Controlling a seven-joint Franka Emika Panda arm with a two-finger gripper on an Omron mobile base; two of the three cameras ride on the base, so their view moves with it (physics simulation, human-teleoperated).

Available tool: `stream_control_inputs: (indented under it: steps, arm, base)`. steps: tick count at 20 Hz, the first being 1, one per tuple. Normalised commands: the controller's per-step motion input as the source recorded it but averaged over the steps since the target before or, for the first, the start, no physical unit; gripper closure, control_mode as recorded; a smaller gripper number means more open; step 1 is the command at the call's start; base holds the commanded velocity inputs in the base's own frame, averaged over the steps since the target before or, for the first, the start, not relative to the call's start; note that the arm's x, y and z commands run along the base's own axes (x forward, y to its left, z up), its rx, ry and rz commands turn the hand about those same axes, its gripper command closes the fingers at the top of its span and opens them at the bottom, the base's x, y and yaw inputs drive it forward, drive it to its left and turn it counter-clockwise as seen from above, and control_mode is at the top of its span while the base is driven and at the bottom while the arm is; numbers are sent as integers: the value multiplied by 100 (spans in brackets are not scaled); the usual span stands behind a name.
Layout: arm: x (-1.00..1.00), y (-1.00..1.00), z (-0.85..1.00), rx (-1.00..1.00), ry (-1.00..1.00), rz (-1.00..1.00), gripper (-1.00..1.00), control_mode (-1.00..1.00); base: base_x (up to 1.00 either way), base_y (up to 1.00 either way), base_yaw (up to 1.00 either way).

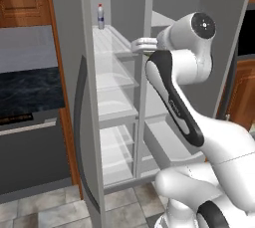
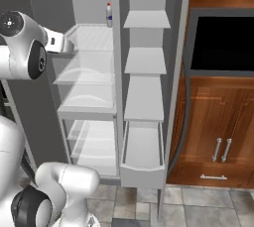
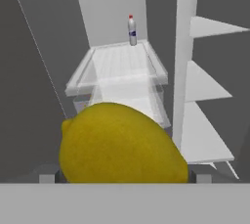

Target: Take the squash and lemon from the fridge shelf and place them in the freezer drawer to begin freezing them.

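A lemon [image 3: 122, 142] sits close against the end effector's camera in the hand view, apparently clamped between fingers visible at its left and right sides, well in front of the ribbed fridge shelf [image 3: 119, 64] where a small bottle [image 3: 132, 31] stands at the back. The firm, waxy oval looks light but liable to slip, so a hold across its widest middle seems safest. From the right base view, the freezer drawer [image 2: 142, 151] stands pulled out low down, below and right of that shelf. No squash is visible.
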Motion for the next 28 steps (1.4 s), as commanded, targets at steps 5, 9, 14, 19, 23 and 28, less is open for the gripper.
stream_control_inputs:
  steps: [5, 9, 14, 19, 23, 28]
  arm:
    - [-8, -38, -7, 0, 37, -19, 100, -100]
    - [0, -72, -14, 0, 57, -21, 100, -100]
    - [1, -72, -59, 0, 40, -9, 100, -100]
    - [2, -60, -92, 0, 23, -11, 100, -100]
    - [24, -40, -100, 0, 10, -11, 100, -100]
    - [51, -49, -93, 0, 5, -10, 100, -100]
  base:
    - [0, 0, 0]
    - [0, 0, 0]
    - [0, 0, 0]
    - [0, 0, 0]
    - [0, 0, 0]
    - [0, 0, 0]
